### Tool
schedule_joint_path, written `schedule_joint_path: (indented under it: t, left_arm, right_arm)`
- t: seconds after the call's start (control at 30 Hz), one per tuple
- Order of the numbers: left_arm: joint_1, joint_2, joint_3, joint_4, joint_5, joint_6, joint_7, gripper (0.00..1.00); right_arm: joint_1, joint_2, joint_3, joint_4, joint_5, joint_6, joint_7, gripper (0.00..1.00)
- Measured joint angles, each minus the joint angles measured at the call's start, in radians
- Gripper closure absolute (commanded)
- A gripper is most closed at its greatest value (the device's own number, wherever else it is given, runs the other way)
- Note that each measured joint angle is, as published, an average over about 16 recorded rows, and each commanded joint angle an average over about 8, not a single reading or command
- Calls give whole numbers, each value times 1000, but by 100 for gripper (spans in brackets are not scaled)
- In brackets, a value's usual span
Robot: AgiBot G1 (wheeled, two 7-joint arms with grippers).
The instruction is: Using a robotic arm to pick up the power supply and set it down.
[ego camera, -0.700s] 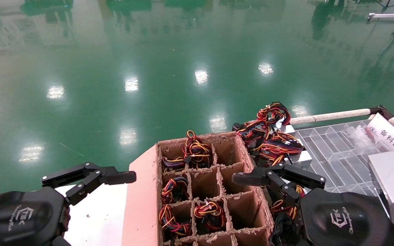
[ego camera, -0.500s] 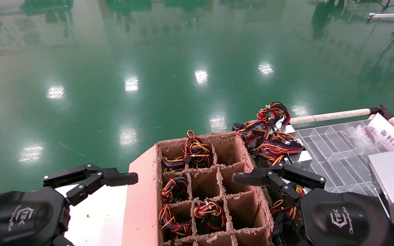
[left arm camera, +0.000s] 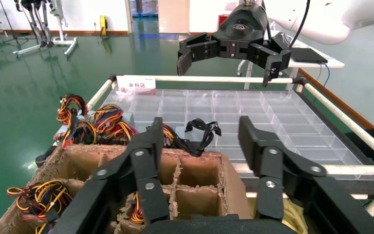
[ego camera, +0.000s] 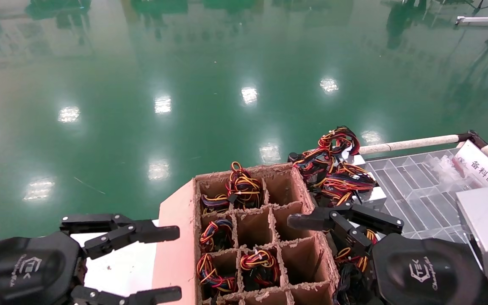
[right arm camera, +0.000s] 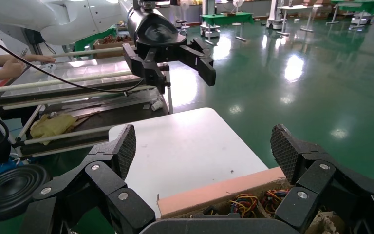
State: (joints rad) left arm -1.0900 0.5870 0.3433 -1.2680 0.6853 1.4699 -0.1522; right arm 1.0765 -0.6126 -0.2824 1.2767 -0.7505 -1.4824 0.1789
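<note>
Several power supplies (ego camera: 337, 173), silver boxes with red, yellow and black wire loops, lie piled at the near-left end of a clear tray; the left wrist view shows them too (left arm camera: 92, 124). More wire bundles (ego camera: 244, 186) fill cells of a cardboard divider box (ego camera: 299, 186). My left gripper (ego camera: 179, 261) is open beside the box's left flap, and in its wrist view (left arm camera: 200, 131) nothing is between the fingers. My right gripper (right arm camera: 204, 146) is open wide and empty at the box's right side, just in front of the pile, with one finger (ego camera: 311, 220) over the box rim.
A white table (ego camera: 117, 262) lies left of the box. The clear compartment tray (ego camera: 413, 182) has a padded rail (ego camera: 413, 143) and a white label (ego camera: 483, 167). A grey block (ego camera: 485, 228) sits at the right edge. Green floor lies beyond.
My left gripper has stayed in place and partly closed its fingers, and its lower finger has come into view. The right gripper and the power supplies have not moved.
</note>
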Motion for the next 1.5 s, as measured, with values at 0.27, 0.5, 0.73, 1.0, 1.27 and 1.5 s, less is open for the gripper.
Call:
schedule_joint_path:
  t: [0.27, 0.5, 0.73, 1.0, 1.27, 1.5]
  left_arm:
    - [0, 0, 0, 0, 0, 0, 0, 100]
    - [0, 0, 0, 0, 0, 0, 0, 100]
    - [0, 0, 0, 0, 0, 0, 0, 100]
    - [0, 0, 0, 0, 0, 0, 0, 100]
    - [0, 0, 1, 0, 0, 0, 0, 99]
    - [0, 0, 1, 0, 0, 0, 0, 45]
  right_arm:
    - [24, -27, -32, -24, -95, 36, -29, 0]
    - [76, -88, -88, -71, -233, 74, -72, 0]
    - [150, -160, -154, -130, -377, 93, -120, 11]
    - [236, -236, -227, -194, -533, 104, -176, 99]
    - [294, -296, -275, -257, -632, 115, -229, 100]
    - [318, -331, -294, -305, -667, 121, -265, 100]
